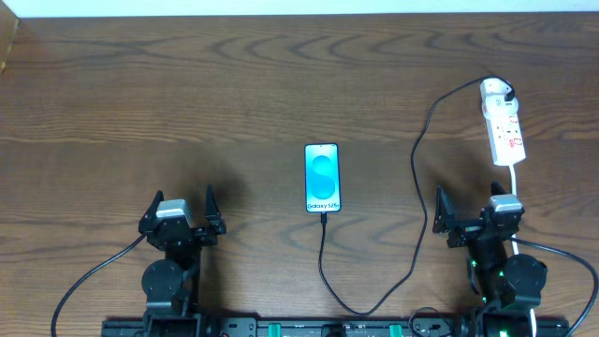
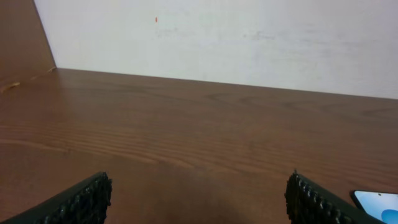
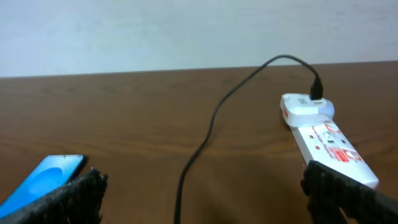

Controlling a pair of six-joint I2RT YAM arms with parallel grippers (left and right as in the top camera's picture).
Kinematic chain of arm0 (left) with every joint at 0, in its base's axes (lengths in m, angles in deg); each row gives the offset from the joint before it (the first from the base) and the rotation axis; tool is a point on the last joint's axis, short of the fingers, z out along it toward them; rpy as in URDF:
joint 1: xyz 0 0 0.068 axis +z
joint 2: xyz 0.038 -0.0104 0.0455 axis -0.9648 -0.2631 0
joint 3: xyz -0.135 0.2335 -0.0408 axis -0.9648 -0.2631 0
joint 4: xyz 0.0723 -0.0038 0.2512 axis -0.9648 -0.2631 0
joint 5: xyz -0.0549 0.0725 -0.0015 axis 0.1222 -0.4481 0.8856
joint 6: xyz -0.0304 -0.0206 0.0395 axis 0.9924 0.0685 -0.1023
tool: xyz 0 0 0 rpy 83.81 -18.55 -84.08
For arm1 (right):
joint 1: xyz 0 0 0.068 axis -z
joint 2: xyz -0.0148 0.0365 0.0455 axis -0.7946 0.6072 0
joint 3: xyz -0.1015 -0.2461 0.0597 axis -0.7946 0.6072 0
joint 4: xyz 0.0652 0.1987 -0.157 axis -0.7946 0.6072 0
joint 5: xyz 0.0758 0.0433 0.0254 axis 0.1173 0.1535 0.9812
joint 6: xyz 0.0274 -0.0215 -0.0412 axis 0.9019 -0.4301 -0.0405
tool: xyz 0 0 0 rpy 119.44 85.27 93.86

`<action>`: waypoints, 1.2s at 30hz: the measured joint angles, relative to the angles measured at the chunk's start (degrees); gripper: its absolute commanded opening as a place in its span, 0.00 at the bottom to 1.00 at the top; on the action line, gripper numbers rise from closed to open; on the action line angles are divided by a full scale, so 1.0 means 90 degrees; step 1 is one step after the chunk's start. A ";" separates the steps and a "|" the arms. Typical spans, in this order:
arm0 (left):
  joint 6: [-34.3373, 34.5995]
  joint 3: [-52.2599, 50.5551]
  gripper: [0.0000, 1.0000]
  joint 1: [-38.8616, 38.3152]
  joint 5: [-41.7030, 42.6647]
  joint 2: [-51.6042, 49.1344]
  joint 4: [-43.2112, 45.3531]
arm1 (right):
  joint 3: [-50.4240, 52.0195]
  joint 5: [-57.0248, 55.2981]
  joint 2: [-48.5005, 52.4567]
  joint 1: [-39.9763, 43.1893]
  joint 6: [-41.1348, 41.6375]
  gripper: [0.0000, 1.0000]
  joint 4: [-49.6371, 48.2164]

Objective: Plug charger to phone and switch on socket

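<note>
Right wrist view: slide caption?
Open jaws frame white power strip with thin black cable plugged into its far end, lit blue-screen phone at left.

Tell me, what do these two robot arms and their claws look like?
The left gripper and right gripper each have two ribbed black fingers, and behind them a silvery-grey block. The arms are black with round joints; black cables trail from them, and green lights glow on the right one.

Lying flat mid-table, screen lit blue-and-white: phone point(image 1: 322, 178). Running from its near edge, looping right and up to white, red-marked socket point(image 1: 504, 124) far right: thin black charger point(image 1: 321, 245).
</note>
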 measured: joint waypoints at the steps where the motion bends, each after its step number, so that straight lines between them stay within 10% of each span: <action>1: -0.0002 0.0000 0.89 0.0000 0.0005 0.0000 0.0000 | 0.0002 -0.0005 -0.0223 0.0000 -0.0002 0.99 0.0194; 36: 0.0000 0.0000 0.89 0.0000 0.0002 0.0000 0.0000 | 0.0002 -0.0850 -0.0561 0.0000 -0.0051 0.99 0.0282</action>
